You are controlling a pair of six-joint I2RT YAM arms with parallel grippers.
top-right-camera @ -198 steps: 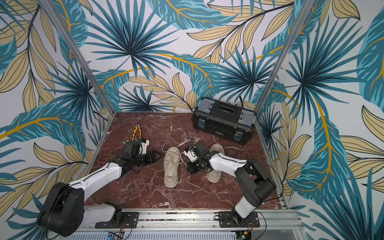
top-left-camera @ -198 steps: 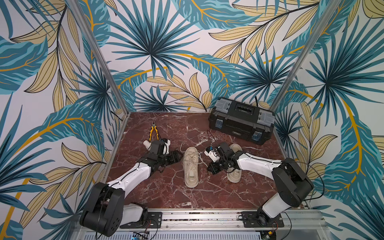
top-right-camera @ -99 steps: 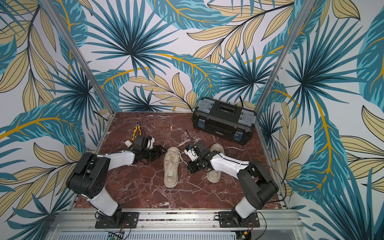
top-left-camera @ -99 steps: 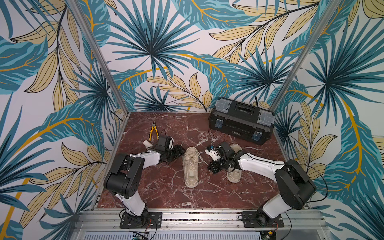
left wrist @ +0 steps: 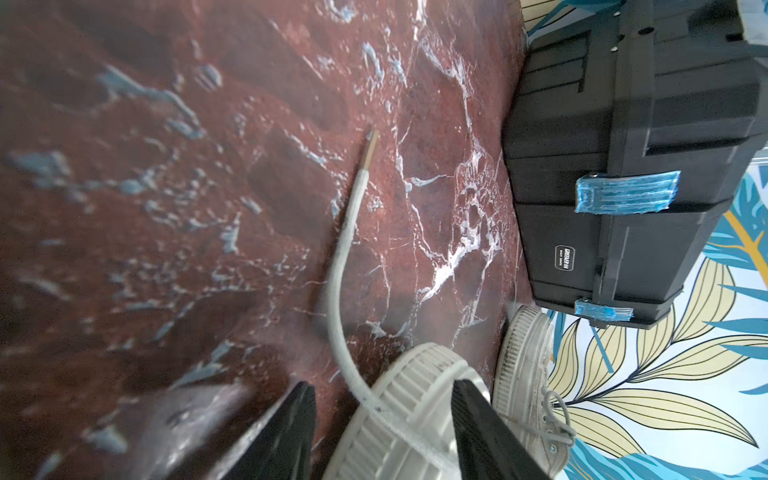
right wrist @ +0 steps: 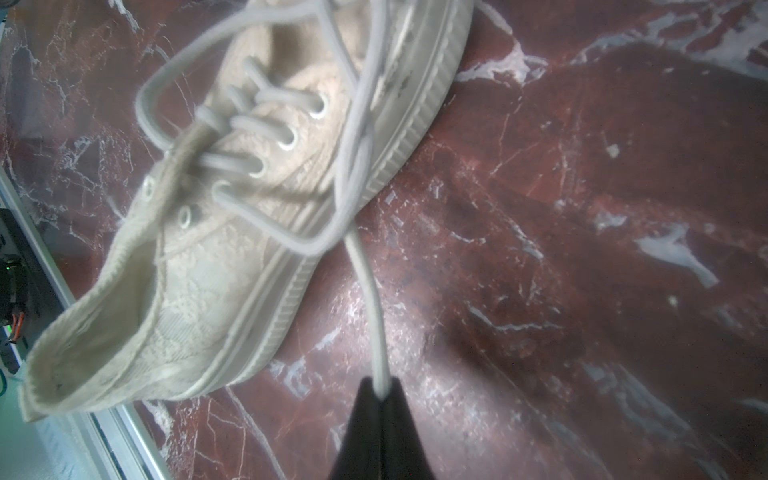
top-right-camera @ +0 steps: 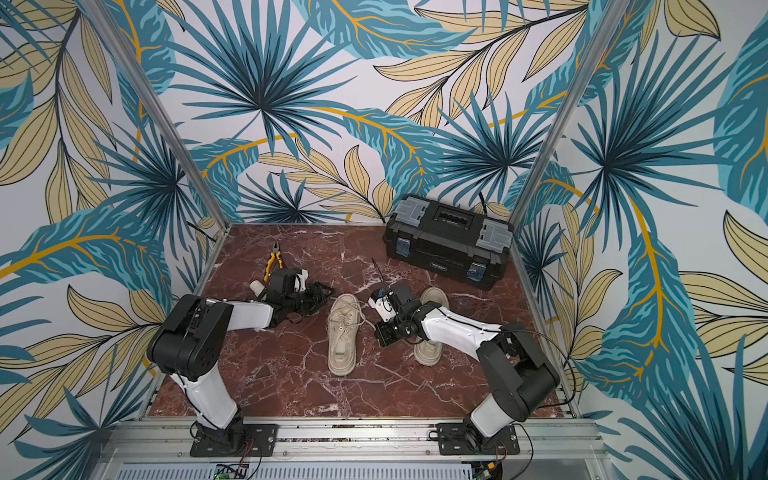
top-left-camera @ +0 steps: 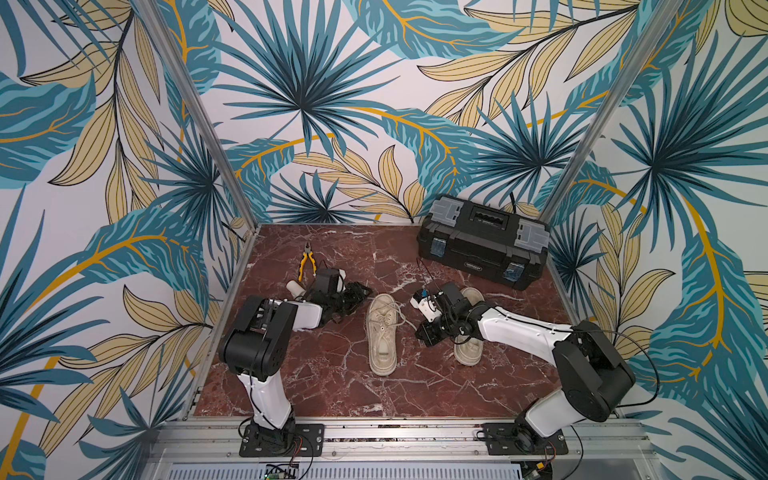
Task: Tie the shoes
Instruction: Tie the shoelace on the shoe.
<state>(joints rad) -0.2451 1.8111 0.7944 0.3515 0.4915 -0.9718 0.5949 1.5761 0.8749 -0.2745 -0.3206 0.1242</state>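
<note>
Lace pickup on mid shoe (top-left-camera: 381, 332), lying on bench (top-left-camera: 332, 395) btwn arms. R gripper (right wrist: 380, 384) clamped on one lace (right wrist: 370, 291). L gripper (left wrist: 382, 384) jaws apart over toe (left wrist: 419, 374) + 2nd lace end (left wrist: 345, 249). Next, prob.: L pinches it, then cross.

Right pincer (right wrist: 380, 388) tight (left pincer (left wrist: 381, 386) agape)

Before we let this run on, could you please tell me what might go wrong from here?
1. The right hand pinches the lace only at its fingertips; a pull might slip it free.
2. Nothing pins the shoe, so tension could drag it.
3. The open left hand straddles both the shoe's toe and the other lace crossing it; closing may catch the sole instead.
</note>
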